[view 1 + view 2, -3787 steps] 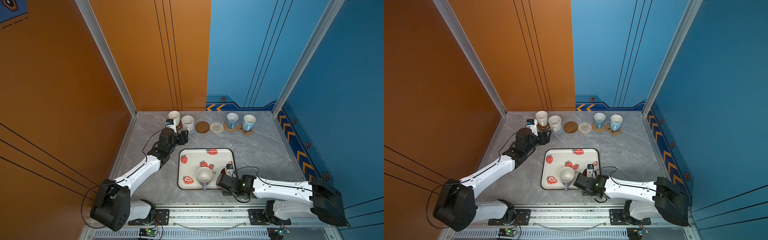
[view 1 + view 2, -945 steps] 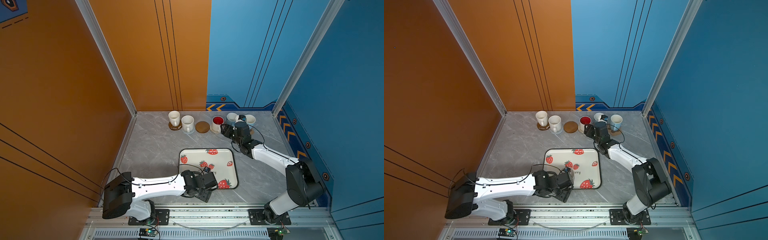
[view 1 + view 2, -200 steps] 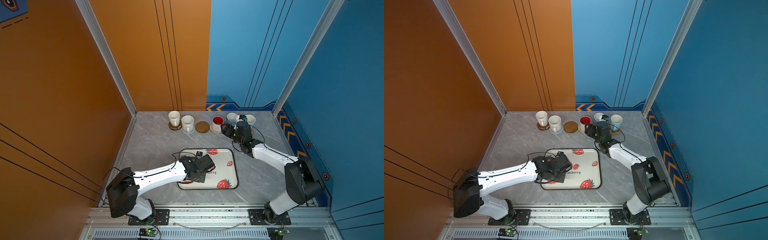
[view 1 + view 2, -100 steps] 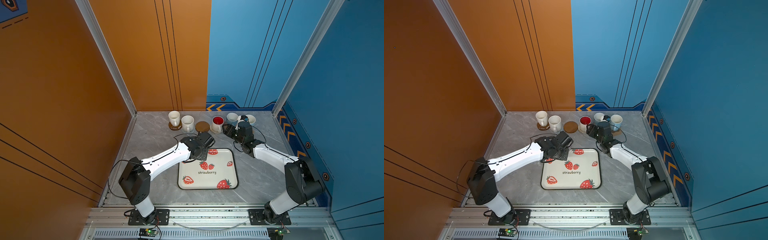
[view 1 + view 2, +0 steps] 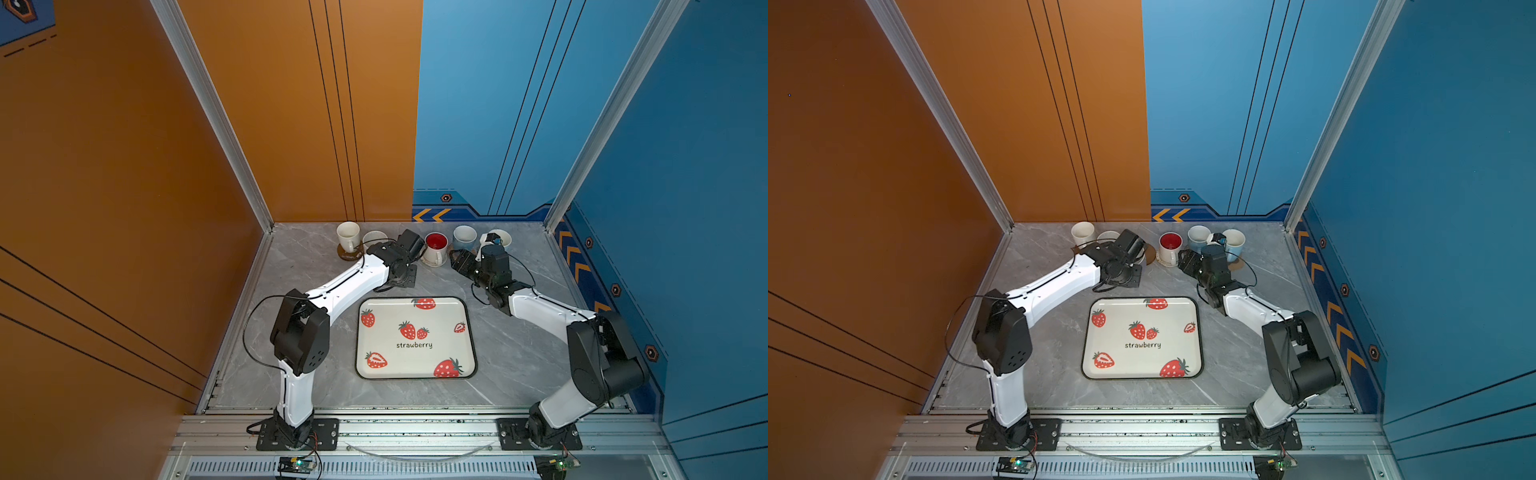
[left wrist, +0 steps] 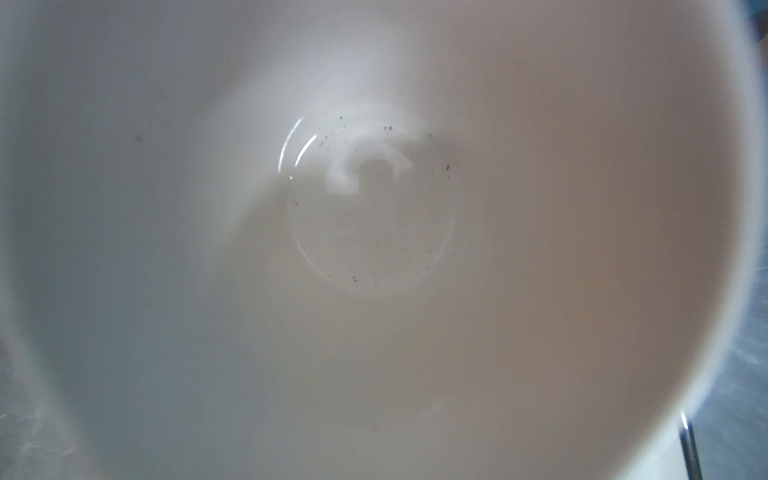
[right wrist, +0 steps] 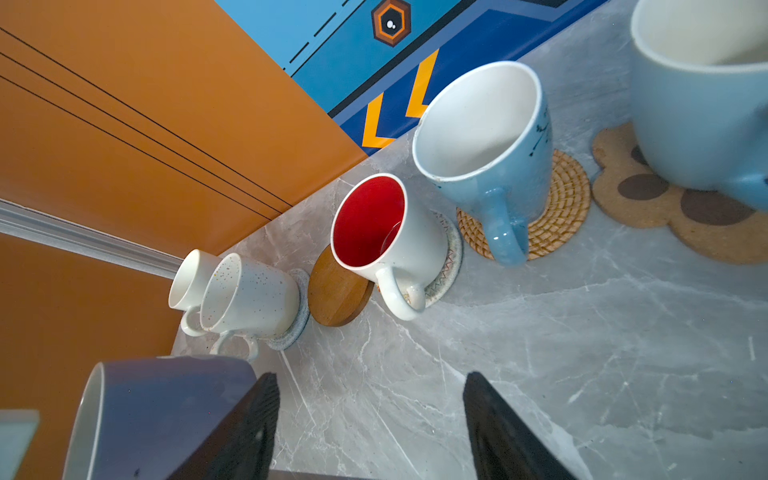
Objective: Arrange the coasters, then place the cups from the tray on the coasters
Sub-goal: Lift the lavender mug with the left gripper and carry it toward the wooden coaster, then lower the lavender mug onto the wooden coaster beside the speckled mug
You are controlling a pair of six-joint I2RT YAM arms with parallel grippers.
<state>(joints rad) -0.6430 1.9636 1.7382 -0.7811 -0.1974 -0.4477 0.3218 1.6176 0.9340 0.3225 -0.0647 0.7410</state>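
Observation:
My left gripper (image 5: 410, 249) hangs over the back row between the speckled cup (image 5: 374, 239) and the red-inside cup (image 5: 435, 245), shut on the lavender cup (image 7: 158, 415). The left wrist view looks straight down into that cup's pale inside (image 6: 374, 232). The bare brown coaster (image 7: 336, 291) lies just beyond it. My right gripper (image 7: 370, 376) stands open over bare table, to the right of the red-inside cup (image 7: 386, 237). The plain white cup (image 5: 348, 235) and two light blue cups (image 5: 464, 237) (image 5: 500, 237) stand on coasters. The tray (image 5: 415, 361) holds nothing.
The coaster row runs along the back wall: a grey spiral (image 7: 297, 320), a cream woven mat (image 7: 446, 257), a rattan round (image 7: 561, 203) and a paw shape (image 7: 665, 208). Both arms reach past the tray's far corners. Cup handles point toward the tray.
My left arm has carried the lavender cup off the tray and back toward the coaster row. The right arm has barely moved and stays open.

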